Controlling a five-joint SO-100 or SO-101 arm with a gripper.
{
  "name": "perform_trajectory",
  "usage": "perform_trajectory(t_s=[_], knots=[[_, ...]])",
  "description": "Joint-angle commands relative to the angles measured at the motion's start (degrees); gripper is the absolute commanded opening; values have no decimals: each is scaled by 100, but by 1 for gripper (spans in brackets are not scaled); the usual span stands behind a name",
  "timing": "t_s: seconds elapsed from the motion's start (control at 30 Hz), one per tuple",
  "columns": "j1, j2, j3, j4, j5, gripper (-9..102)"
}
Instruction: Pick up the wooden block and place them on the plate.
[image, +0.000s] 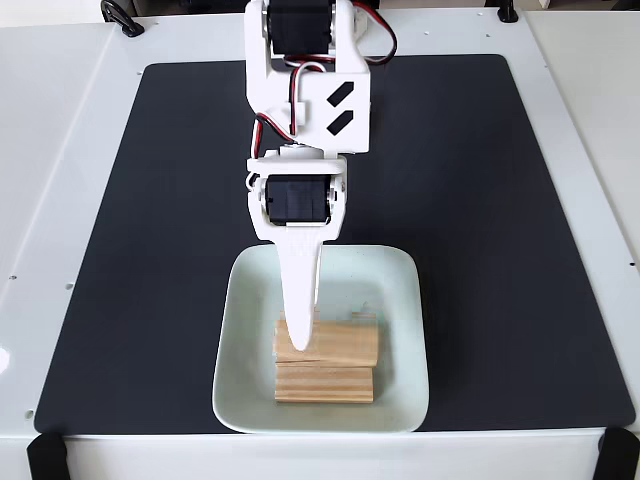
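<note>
In the fixed view the white arm (305, 90) reaches from the far edge of the surface (60, 150) toward the near edge, its red and black wires (290, 85) looping over the upper housing. The hand (299, 340) points down over the plate (400, 300), which sits on the black mat (500, 200) close to the mat's near edge, about midway between the left and right edges. One long white finger (300, 290) shows, its tip reaching the top of the wooden blocks (325, 360); the other finger is hidden behind it, so I cannot tell whether the hand is open, closed or gripping anything. The blocks lie inside the plate in its near half, piled together with their long sides running left to right: one lies nearest the near rim, another rests slightly askew above it, and the edge of one more peeks out behind at the right. The finger covers the left part of the upper block, so how many blocks make up the pile cannot be told. At the near corners of the surface black clamps (45, 455) grip the edge.
</note>
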Motion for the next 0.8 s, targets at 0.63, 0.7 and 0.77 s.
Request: perform_trajectory(t_s=[0.63, 0.7, 0.77], knots=[[-114, 3577, 3190, -70, -62, 15], [-255, 4403, 4157, -88, -62, 4], [-360, 5212, 5036, -70, -62, -1]])
